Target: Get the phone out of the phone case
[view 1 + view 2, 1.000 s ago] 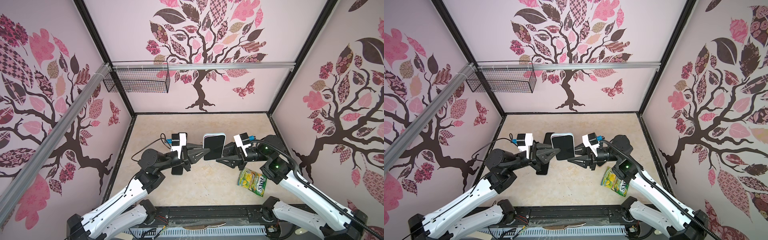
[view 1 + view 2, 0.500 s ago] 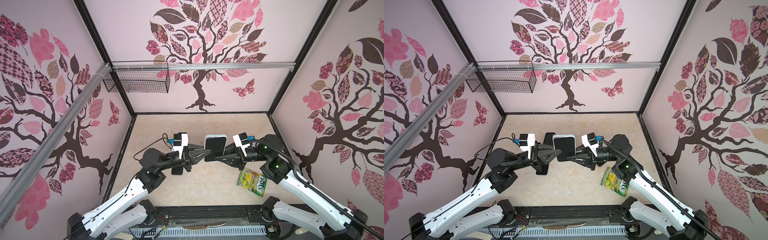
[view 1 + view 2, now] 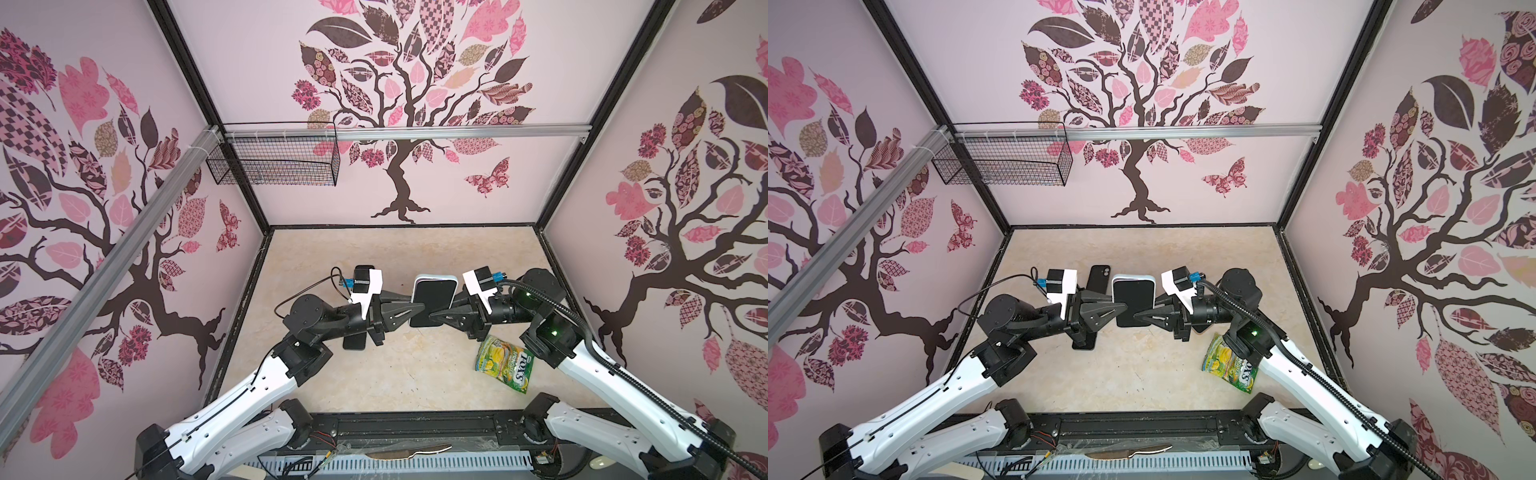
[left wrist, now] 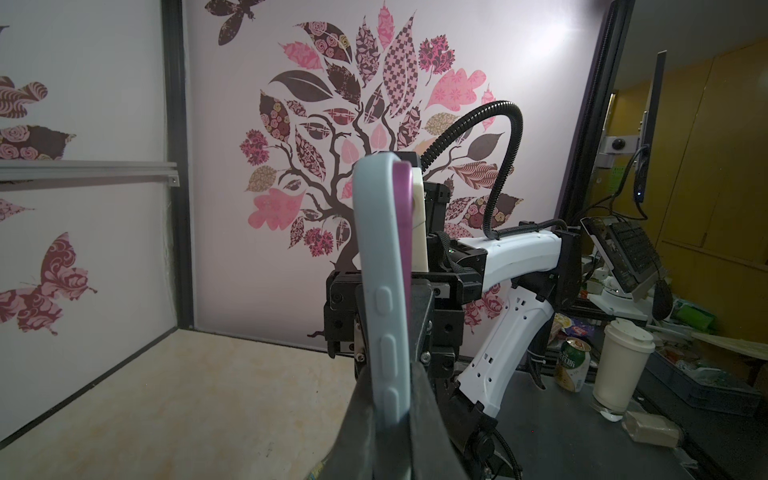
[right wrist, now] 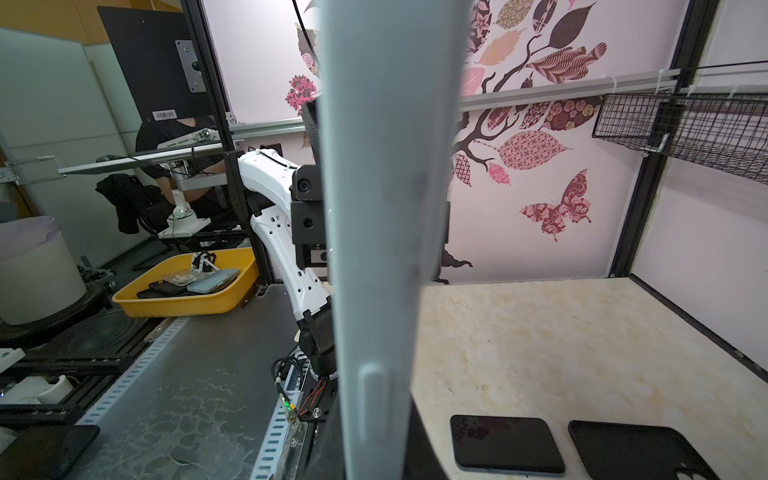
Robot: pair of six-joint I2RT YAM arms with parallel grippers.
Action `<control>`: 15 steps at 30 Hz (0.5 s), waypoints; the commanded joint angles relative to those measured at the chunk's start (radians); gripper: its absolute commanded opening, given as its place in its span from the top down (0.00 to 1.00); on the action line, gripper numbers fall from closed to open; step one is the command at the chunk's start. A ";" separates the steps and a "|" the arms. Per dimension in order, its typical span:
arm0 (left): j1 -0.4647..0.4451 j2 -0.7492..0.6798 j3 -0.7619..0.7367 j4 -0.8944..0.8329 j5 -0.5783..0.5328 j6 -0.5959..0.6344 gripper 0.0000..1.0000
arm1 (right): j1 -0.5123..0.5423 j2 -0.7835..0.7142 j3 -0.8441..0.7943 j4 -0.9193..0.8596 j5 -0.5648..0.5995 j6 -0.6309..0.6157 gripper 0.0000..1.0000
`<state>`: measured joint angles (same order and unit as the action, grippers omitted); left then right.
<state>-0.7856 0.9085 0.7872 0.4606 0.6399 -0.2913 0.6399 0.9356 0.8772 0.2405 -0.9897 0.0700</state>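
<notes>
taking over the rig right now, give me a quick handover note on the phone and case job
Grip: left hand shut on one long side of the case, right hand shut on the opposite side; both hold it above the table.
Where: the phone sits in the case, screen facing the top views.
Done: cased phone lifted and clamped from both sides.
Left: get the phone out. In the left wrist view a pink edge shows beside the case at one end; cannot tell if it is lifting.
Also lying on the table: a dark phone and a black case, apart.
</notes>
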 commanded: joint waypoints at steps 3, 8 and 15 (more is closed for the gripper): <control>0.002 -0.022 0.018 -0.008 -0.048 0.035 1.00 | 0.008 -0.032 0.027 0.002 0.011 -0.026 1.00; 0.002 -0.044 0.041 -0.108 -0.090 0.112 0.88 | 0.008 -0.042 0.026 -0.016 0.068 -0.022 1.00; 0.002 -0.103 0.057 -0.250 -0.194 0.294 0.55 | 0.008 -0.045 0.027 -0.061 0.159 -0.032 1.00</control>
<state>-0.7856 0.8288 0.7910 0.2863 0.5125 -0.1066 0.6476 0.9230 0.8761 0.1650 -0.8852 0.0513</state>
